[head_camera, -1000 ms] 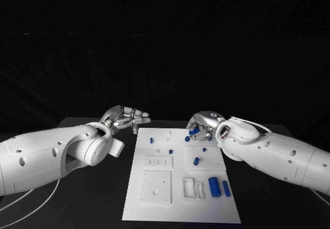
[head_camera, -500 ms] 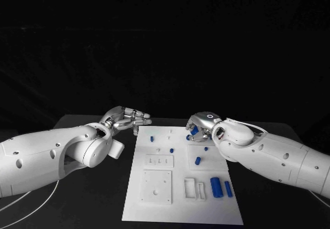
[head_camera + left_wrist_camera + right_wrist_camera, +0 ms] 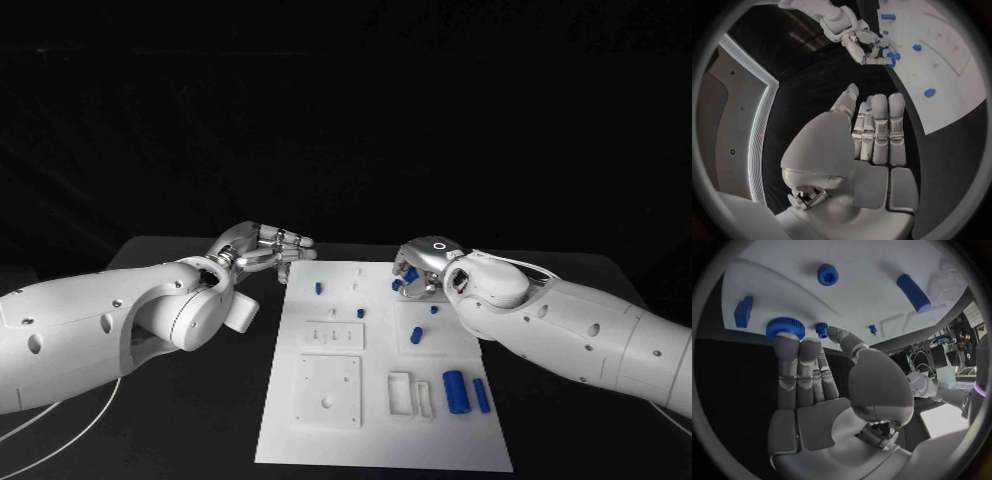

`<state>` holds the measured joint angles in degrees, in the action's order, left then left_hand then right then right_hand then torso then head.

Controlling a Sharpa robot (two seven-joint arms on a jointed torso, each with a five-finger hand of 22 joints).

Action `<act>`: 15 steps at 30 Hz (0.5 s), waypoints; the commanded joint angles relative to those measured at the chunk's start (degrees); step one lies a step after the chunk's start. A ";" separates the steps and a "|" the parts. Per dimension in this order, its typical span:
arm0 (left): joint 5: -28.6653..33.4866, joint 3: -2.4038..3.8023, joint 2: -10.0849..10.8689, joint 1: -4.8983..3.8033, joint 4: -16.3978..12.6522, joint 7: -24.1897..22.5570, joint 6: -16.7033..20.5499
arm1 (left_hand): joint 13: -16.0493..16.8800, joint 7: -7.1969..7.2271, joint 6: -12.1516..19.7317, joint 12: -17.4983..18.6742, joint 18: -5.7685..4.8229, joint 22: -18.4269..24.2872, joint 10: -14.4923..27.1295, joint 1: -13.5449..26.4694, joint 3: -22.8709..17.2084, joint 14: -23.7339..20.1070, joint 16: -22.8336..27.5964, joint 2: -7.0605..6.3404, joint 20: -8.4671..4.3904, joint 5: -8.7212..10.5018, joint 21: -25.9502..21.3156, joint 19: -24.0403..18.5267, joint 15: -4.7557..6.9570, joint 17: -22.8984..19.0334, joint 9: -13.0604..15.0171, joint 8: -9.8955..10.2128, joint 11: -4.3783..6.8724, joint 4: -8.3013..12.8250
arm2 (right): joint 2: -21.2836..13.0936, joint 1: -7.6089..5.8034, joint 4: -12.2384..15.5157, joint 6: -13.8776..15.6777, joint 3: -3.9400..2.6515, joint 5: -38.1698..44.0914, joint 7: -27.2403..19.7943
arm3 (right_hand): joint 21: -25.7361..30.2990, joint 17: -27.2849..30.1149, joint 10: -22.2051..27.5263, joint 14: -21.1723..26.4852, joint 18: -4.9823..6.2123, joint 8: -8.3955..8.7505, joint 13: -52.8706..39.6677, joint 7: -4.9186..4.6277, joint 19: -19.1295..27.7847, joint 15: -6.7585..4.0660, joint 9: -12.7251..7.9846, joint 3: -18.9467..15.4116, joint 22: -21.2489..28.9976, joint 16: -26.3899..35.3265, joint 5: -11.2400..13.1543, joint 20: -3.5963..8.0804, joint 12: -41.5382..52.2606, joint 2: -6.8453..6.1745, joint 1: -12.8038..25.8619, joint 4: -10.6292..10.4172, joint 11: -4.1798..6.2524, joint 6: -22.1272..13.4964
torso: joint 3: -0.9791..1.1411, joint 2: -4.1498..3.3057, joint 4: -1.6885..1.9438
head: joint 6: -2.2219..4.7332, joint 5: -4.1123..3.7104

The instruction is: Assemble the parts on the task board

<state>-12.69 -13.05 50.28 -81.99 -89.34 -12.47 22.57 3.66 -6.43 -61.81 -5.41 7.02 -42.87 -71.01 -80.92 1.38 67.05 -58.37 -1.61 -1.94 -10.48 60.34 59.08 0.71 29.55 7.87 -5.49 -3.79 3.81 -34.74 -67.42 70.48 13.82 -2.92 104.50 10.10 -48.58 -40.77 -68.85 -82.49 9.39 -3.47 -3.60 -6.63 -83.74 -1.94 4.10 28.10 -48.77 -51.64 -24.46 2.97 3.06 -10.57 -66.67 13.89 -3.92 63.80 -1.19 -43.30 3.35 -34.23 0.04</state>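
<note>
The white task board (image 3: 378, 420) lies lengthwise in the middle of the table. My right hand (image 3: 420, 268) hovers at the board's far right edge. In the right wrist view its fingers (image 3: 798, 365) are stretched out, and their tips reach a blue gear (image 3: 786, 329) at the board's edge. A smaller blue gear (image 3: 821, 330) lies just beyond the thumb, and nothing is pinched. My left hand (image 3: 265, 248) hangs off the board's far left corner, fingers (image 3: 879, 130) straight and side by side, holding nothing. Two blue cylinders (image 3: 453, 391) lie near the front right.
Small blue pegs (image 3: 319, 288) (image 3: 415, 335) stand on the board's far half. A raised white square plate (image 3: 330, 391) and white frames (image 3: 400, 394) sit toward the front. A blue block (image 3: 743, 311), a round knob (image 3: 827, 274) and a cylinder (image 3: 914, 292) lie past my right fingertips.
My right forearm has drawn in slightly toward the board while its hand stays at the far right edge. The left hand has not moved.
</note>
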 commanded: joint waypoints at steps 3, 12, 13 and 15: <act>-0.36 0.08 -0.11 -0.22 -0.18 -0.23 -0.95 | -0.04 0.03 0.25 0.25 1.17 -0.05 0.28 0.50 -0.29 0.01 -0.11 -0.04 0.48 -0.32 0.15 -0.08 -0.42 -0.05 0.01 0.34 -0.01 -0.10 | 0.25 0.06 -0.10 -0.93 0.00 2.17 0.61 | 0.52 0.14 -0.76 0.47 1.70 -0.15 -0.06 0.12 -1.04 -0.17 0.00 0.87 -0.57 -0.32 0.86 0.33 0.31 -0.18 -0.37 -0.19 0.03 0.54 | 0.07 -0.34 0.05 | -0.19 0.09; -0.36 0.09 -0.29 -0.23 0.07 -0.17 -1.09 | -0.05 0.03 0.30 0.19 1.22 -0.11 0.35 0.56 -0.36 0.07 -0.17 -0.01 0.49 -0.31 0.12 -0.02 -0.43 -0.20 0.02 0.31 -0.01 -0.24 | 0.40 0.09 -0.15 -0.84 0.01 2.03 0.49 | 0.91 0.24 -2.43 0.48 1.41 -0.18 -0.11 0.42 -1.22 -0.48 0.05 2.36 -1.92 -0.42 3.25 0.57 0.33 0.34 -0.77 -0.68 0.54 1.35 | 0.03 -0.36 0.06 | -0.48 0.24; -0.36 0.09 -0.30 -0.23 0.11 -0.16 -1.11 | -0.05 0.03 0.30 0.19 1.22 -0.11 0.35 0.56 -0.36 0.07 -0.17 -0.01 0.49 -0.31 0.12 -0.02 -0.43 -0.20 0.02 0.31 -0.01 -0.24 | 0.42 0.10 -0.11 -0.84 0.01 1.91 0.44 | 0.83 0.22 -2.79 0.48 1.32 -0.17 -0.10 0.49 -1.26 -0.56 0.06 2.53 -2.19 -0.45 3.68 0.66 0.32 0.51 -0.87 -0.77 0.65 1.55 | 0.03 -0.35 0.03 | -0.52 0.25; -0.36 0.09 -0.32 -0.23 0.17 -0.15 -1.14 | -0.05 0.03 0.30 0.19 1.22 -0.11 0.35 0.56 -0.36 0.07 -0.17 -0.01 0.49 -0.31 0.12 -0.02 -0.43 -0.20 0.02 0.31 -0.01 -0.24 | 0.46 0.10 -0.08 -0.88 0.01 1.78 0.37 | 0.81 0.21 -3.21 0.48 1.24 -0.18 -0.10 0.58 -1.29 -0.65 0.09 2.72 -2.41 -0.47 4.01 0.74 0.32 0.74 -0.97 -0.88 0.79 1.82 | 0.02 -0.34 0.01 | -0.55 0.23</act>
<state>-12.77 -13.03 50.10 -82.03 -89.13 -12.43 22.36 3.67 -6.43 -61.81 -5.41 7.55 -42.93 -71.02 -80.92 1.22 67.05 -58.37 -1.61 -1.93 -10.48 60.34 59.08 0.71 29.39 7.86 -5.49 -3.78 3.64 -34.38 -67.35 70.30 13.64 -2.91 105.53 10.38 -47.91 -40.58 -71.69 -82.08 9.74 -3.47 -3.66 -5.97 -83.96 -2.37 4.11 30.46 -51.12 -51.90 -20.63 3.17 3.05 -9.88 -67.36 12.96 -3.06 65.27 -1.14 -43.63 3.42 -34.72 0.27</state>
